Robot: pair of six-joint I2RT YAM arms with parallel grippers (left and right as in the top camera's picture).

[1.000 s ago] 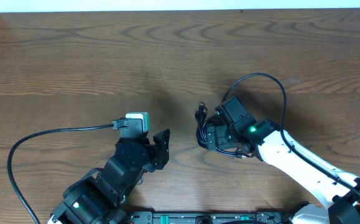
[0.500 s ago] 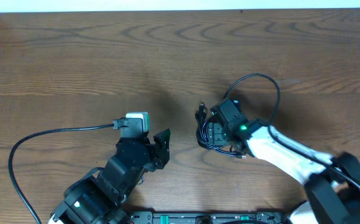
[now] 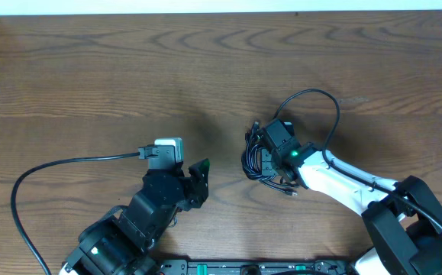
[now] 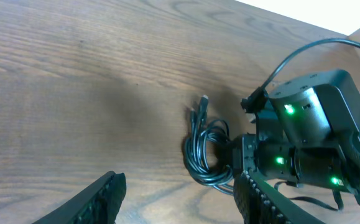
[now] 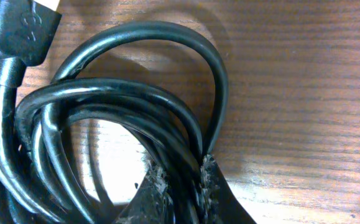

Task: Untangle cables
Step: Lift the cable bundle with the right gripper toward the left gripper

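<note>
My right gripper is clamped on the cables. In the right wrist view both fingertips press against black strands passing between them. The cables form one looped bundle lying on the wooden table, right of centre. One USB plug points away from the bundle at its far end. My left gripper stands with its fingers wide apart, holding nothing, above the table. It is well apart from the bundle, which lies to the right of it.
</note>
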